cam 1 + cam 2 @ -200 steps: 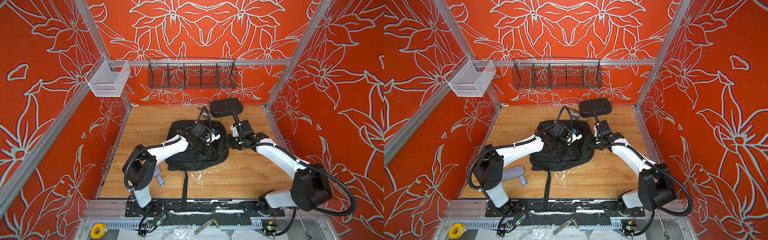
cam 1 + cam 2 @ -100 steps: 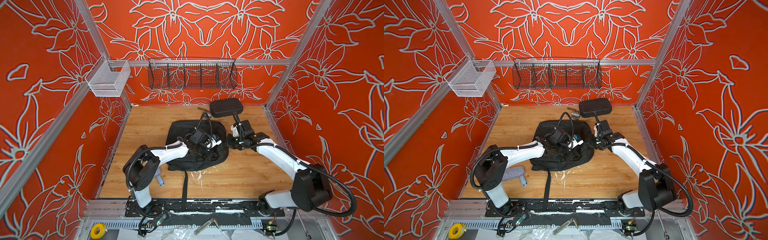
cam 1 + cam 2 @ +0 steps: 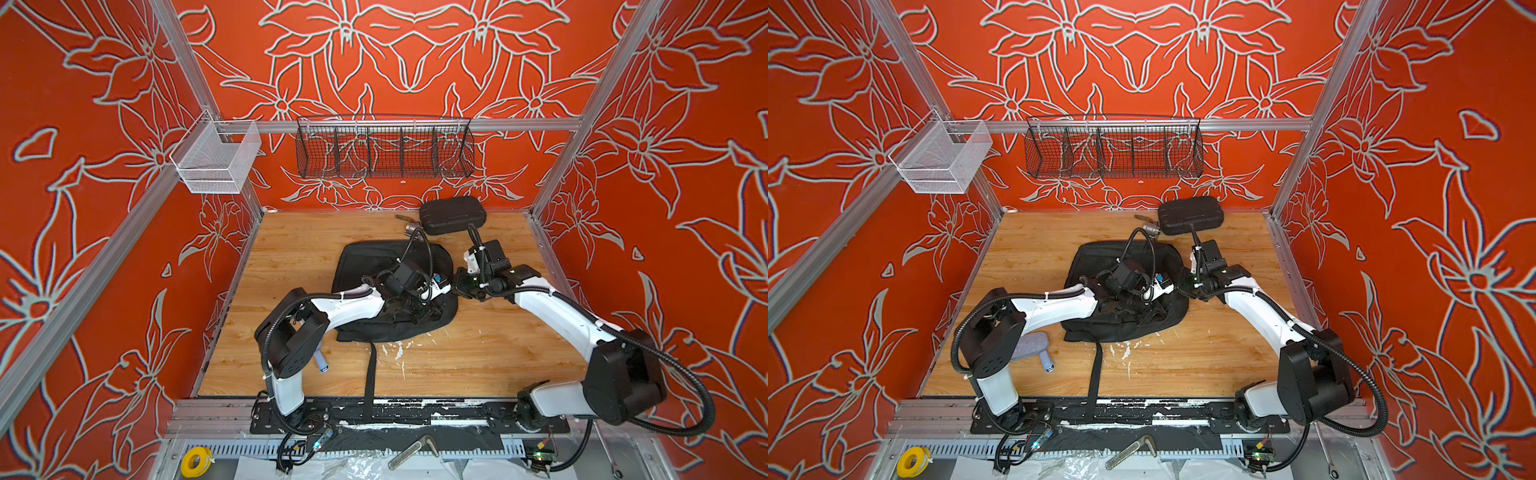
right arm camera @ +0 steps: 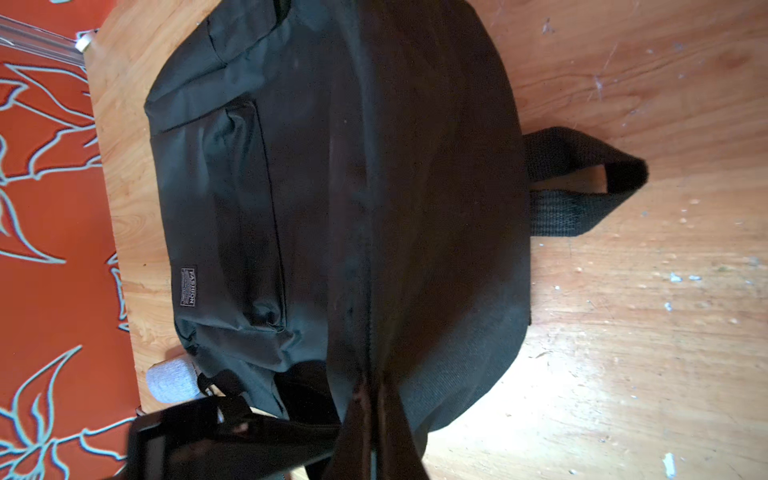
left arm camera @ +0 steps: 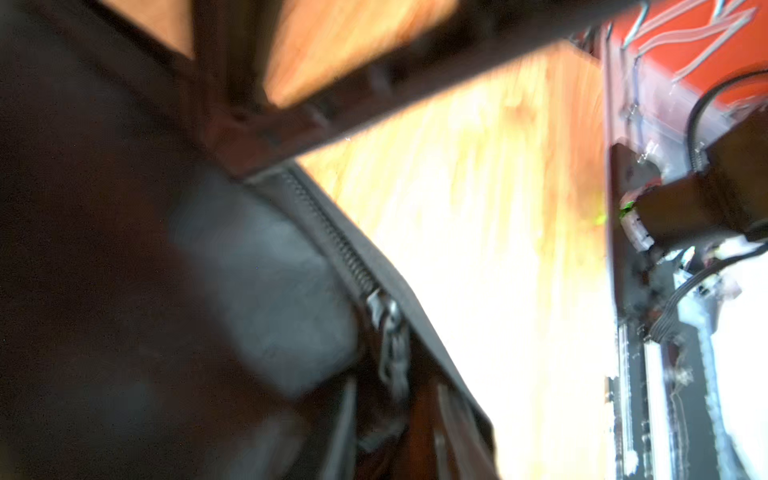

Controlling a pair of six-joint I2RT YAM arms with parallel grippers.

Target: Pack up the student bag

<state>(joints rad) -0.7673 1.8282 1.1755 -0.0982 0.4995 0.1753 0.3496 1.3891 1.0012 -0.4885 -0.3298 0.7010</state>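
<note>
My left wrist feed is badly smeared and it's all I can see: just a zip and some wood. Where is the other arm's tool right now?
Observer: The right tool is shut at the right edge of the student bag, and the right wrist view shows fabric drawn up into it.
Operator: Is anything lying outside the bag?
Observer: Yes, a grey padded item lies on the table beside the left arm's base.
Operator: And further back?
Observer: A black hard case sits at the table's back edge, behind the bag.
</note>
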